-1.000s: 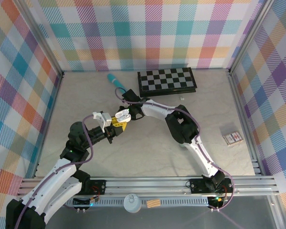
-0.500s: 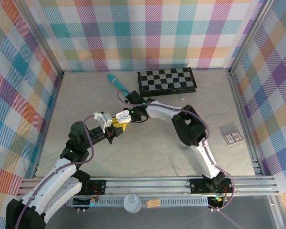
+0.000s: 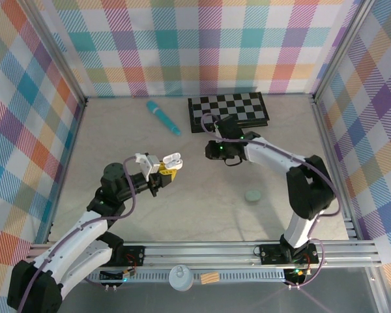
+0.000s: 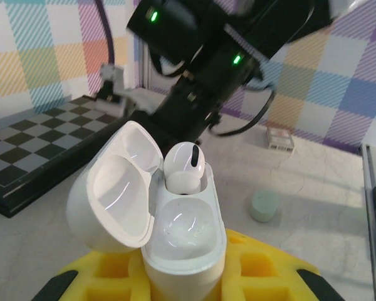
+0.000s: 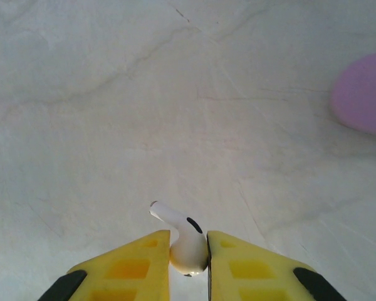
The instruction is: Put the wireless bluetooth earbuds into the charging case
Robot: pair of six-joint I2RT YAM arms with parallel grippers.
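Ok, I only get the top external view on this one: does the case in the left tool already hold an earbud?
Observer: Yes; the left wrist view shows the charging case open, with one seated earbud in its far slot.
Operator: The slot nearer that camera?
Observer: Empty, its glossy well bare.
Operator: And on the right?
Observer: The right wrist view shows the right tool shut on a second earbud, over the table.
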